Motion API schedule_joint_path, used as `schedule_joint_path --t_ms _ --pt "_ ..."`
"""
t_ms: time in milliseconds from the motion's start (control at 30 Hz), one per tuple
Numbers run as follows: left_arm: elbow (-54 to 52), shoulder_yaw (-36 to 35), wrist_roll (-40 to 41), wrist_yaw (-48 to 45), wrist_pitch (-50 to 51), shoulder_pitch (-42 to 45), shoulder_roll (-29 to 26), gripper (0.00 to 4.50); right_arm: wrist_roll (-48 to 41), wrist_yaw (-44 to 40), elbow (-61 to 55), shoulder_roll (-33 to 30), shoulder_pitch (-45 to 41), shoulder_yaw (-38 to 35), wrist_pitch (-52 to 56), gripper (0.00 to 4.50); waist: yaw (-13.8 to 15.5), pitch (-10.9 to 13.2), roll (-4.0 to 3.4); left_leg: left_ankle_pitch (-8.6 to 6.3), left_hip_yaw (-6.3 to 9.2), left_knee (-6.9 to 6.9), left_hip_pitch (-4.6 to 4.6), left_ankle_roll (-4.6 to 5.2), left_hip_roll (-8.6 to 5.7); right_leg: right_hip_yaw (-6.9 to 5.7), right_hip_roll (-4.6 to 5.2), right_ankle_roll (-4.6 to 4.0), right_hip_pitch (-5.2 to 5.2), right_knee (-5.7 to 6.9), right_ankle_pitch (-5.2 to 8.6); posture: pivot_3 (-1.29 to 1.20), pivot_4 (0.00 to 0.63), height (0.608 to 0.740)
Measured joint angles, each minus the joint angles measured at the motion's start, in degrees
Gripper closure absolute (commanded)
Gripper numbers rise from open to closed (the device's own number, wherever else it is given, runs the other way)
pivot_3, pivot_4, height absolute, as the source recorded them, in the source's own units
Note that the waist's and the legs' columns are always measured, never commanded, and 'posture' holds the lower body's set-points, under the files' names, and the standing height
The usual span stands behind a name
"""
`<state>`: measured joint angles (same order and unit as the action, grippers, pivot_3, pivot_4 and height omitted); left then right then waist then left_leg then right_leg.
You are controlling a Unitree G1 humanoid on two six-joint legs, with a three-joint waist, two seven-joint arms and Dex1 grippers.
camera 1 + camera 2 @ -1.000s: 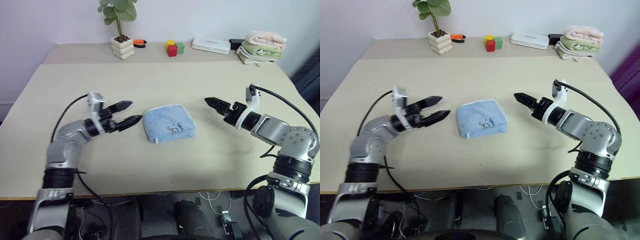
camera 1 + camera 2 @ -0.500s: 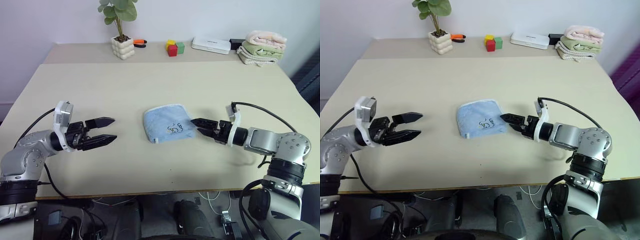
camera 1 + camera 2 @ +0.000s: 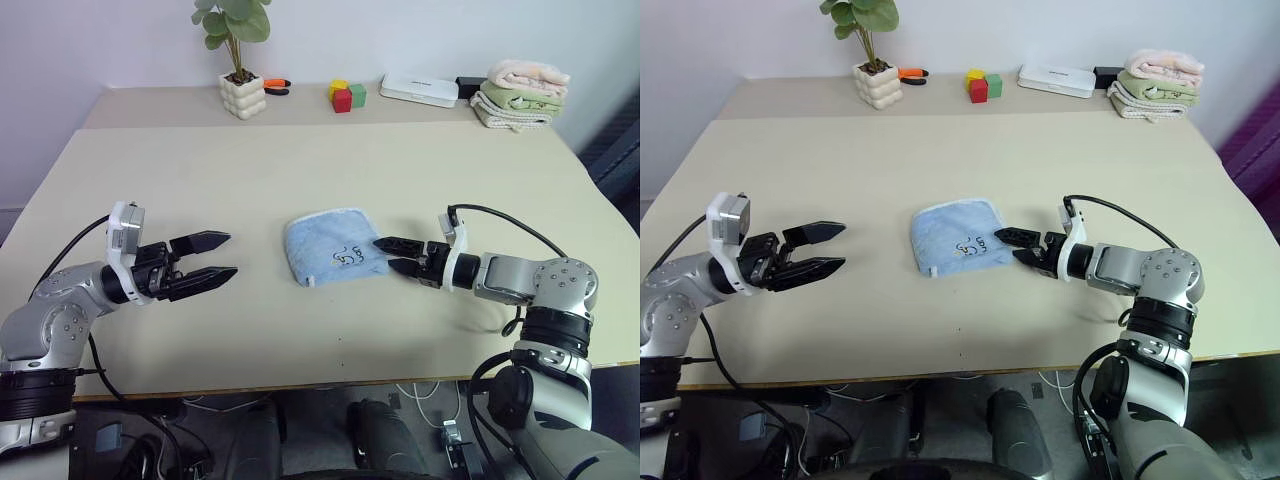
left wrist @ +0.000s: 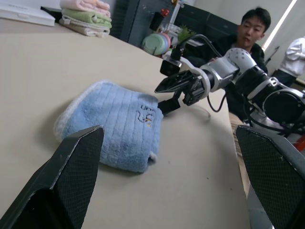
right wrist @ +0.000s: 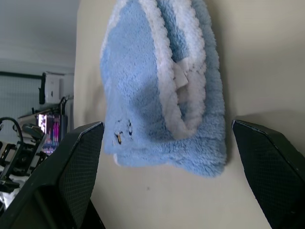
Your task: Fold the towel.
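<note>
The towel (image 3: 335, 250) is light blue with a pale hem and lies folded into a small thick pad at the middle of the table (image 3: 300, 160). A small dark printed mark faces up near its right side. My right gripper (image 3: 385, 253) is low over the table and open, its tips right at the towel's right edge. In the right wrist view the towel (image 5: 162, 81) lies close ahead between the two fingers, hem layers and white tag showing. My left gripper (image 3: 225, 255) is open, pointing at the towel from a clear gap to its left.
Along the far edge stand a potted plant (image 3: 240, 85), an orange tool (image 3: 278, 86), coloured blocks (image 3: 345, 96), a white box (image 3: 418, 90) and a stack of folded pink, green and beige towels (image 3: 522, 92). A person (image 4: 250, 33) sits beyond the table's right side.
My left gripper drew back to the left, away from the towel. My right gripper came down and moved left until its tips reached the towel's right edge. The towel has not moved.
</note>
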<state>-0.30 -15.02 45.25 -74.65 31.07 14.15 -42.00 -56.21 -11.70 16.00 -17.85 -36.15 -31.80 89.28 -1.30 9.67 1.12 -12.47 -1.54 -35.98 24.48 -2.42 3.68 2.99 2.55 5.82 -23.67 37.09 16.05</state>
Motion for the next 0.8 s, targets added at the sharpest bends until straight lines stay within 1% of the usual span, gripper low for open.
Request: schedule_joint_path --t_ms 167,367,467,567,667,800 --pt "-0.6 -0.05 0.48 1.05 0.0 -0.03 0.28 0.0 0.96 -0.21 0.55 1.81 -0.74 -0.48 -0.38 0.13 -0.68 0.0 0.0 0.0 0.01 0.01 0.0 0.0 0.02 -0.01 -0.02 0.01 0.0 0.01 0.0 0.0 0.15 0.74" --pt "-1.16 -0.06 1.29 2.02 0.01 -0.25 0.6 0.0 0.47 1.73 2.14 5.45 -1.56 -5.11 2.07 0.13 -1.29 0.0 -0.01 -0.01 0.02 0.1 0.0 0.02 0.02 -0.02 -0.03 0.16 -0.03 0.01 -0.09 0.0 0.15 0.74" --pt "-1.46 -0.05 1.53 2.41 0.02 -0.49 0.78 0.0 -0.78 2.89 1.72 7.04 -0.87 -6.0 2.2 0.13 -1.31 0.0 0.0 -0.01 0.02 0.11 0.0 0.03 0.02 -0.02 -0.03 0.15 -0.03 0.0 -0.08 0.0 0.15 0.74" --pt "-2.03 -0.05 1.56 2.61 0.01 -0.48 0.99 0.0 -1.07 4.4 1.84 9.22 -0.88 -7.62 2.51 0.84 -1.33 0.0 0.0 -0.02 0.02 0.11 0.0 0.03 0.02 -0.02 -0.04 0.11 -0.03 0.01 -0.06 0.0 0.15 0.74" --pt "-2.04 -0.05 1.55 2.67 0.01 -0.48 1.0 0.0 -0.87 6.13 2.65 11.42 -1.13 -9.17 2.9 2.26 -1.3 0.02 -0.03 -0.02 0.01 0.11 0.02 0.03 0.02 -0.02 -0.03 0.11 -0.05 0.01 -0.06 0.0 0.15 0.74" --pt "-2.04 -0.05 1.55 2.7 0.0 -0.53 1.0 0.0 -0.75 7.25 3.35 11.96 -2.98 -10.14 2.91 4.3 -1.24 0.02 -0.03 -0.02 0.01 0.11 0.02 0.02 0.02 -0.02 -0.02 0.08 -0.04 0.0 -0.04 0.0 0.15 0.74"
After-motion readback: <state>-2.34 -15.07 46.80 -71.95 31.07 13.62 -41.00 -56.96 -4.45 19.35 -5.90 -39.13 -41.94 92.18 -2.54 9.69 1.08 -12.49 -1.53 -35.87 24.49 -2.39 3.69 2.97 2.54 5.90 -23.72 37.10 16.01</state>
